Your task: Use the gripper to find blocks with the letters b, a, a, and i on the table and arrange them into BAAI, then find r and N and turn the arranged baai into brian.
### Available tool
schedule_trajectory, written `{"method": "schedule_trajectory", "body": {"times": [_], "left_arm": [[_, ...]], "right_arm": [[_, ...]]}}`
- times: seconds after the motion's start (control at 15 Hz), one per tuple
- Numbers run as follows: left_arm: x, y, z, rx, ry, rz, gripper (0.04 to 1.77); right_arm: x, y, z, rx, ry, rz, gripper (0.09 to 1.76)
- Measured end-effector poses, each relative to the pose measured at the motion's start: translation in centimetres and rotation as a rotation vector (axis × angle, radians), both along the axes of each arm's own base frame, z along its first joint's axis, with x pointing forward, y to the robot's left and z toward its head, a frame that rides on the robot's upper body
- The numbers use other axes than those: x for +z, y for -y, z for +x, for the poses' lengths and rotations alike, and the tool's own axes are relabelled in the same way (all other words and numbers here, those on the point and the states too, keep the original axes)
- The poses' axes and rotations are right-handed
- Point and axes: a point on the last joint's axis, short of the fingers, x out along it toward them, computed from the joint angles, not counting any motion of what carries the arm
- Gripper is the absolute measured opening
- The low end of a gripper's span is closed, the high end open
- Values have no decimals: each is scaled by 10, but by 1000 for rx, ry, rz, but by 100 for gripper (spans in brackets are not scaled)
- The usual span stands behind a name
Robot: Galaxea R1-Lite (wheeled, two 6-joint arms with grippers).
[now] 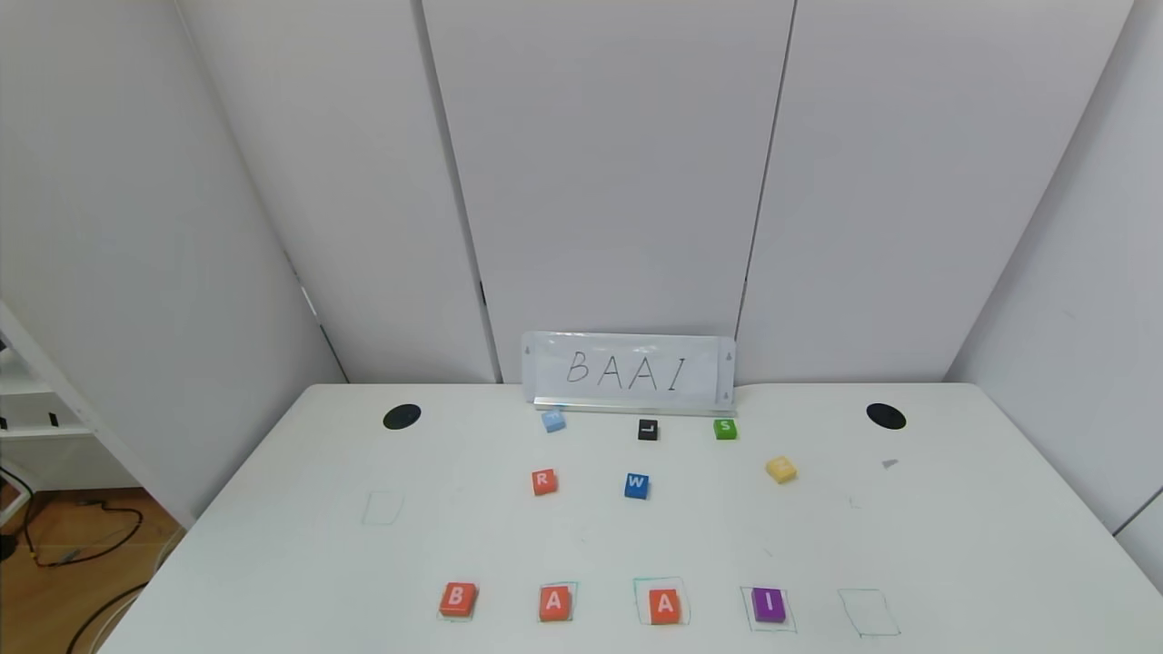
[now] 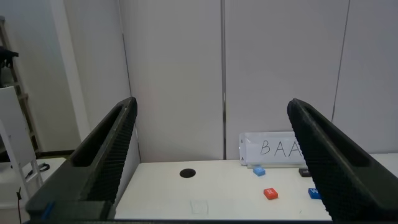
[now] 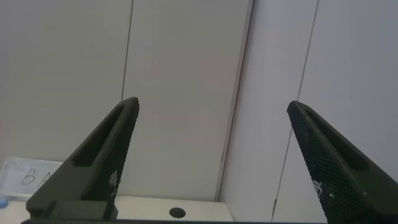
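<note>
**Blocks spell BAAI along the near edge of the surface**

The blocks sit in a row nearest me on the white surface [image 1: 954, 545]: orange-red B [image 1: 458, 599], orange-red A [image 1: 555, 602], a second orange-red A [image 1: 665, 606], and purple I [image 1: 769, 604]. Each lies on or partly over a thin green drawn square; one more green square [image 1: 869, 612] to the right of the I holds nothing, and another [image 1: 382, 508] lies off to the left.

Farther back, the orange-red r [image 1: 544, 481] lies beside a blue W block [image 1: 637, 486], apart from it. Behind those come a light blue block [image 1: 553, 421], a black L block [image 1: 648, 430], a green S block [image 1: 725, 429] and a yellow block [image 1: 780, 469]; I cannot read the light blue or yellow letters. A white sign [image 1: 629, 371] reading BAAI stands at the far edge, between two black oval holes.

My left jaws [image 2: 211, 162] are spread wide, holding nothing, raised off the surface's left side. My right jaws [image 3: 211, 162] are likewise wide apart and empty, facing the wall panels.
</note>
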Motion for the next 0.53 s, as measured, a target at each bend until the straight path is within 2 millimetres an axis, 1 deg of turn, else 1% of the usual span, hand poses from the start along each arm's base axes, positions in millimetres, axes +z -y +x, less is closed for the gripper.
{"method": "schedule_trajectory", "body": {"times": [0.07,0.13,0.27,0.33,0.4,0.47,0.53], "left_arm": [[-12,0,8,-10,-22,7,172],[-26,1,16,-24,-77,15,172],[-59,1,30,-28,-292,36,172],[-72,1,33,-26,-390,50,172],[-82,1,35,-19,-466,58,172],[-88,1,35,-16,-509,57,172],[-90,1,36,-15,-516,53,172]], "right_arm": [[-18,0,13,6,-45,-11,171],[-39,-1,27,22,-128,-12,171],[-78,-1,44,53,-390,29,171],[-94,-1,48,66,-520,52,171],[-104,-1,49,88,-607,78,171],[-108,-2,49,111,-641,108,171],[-108,-2,50,118,-643,117,171]]}}
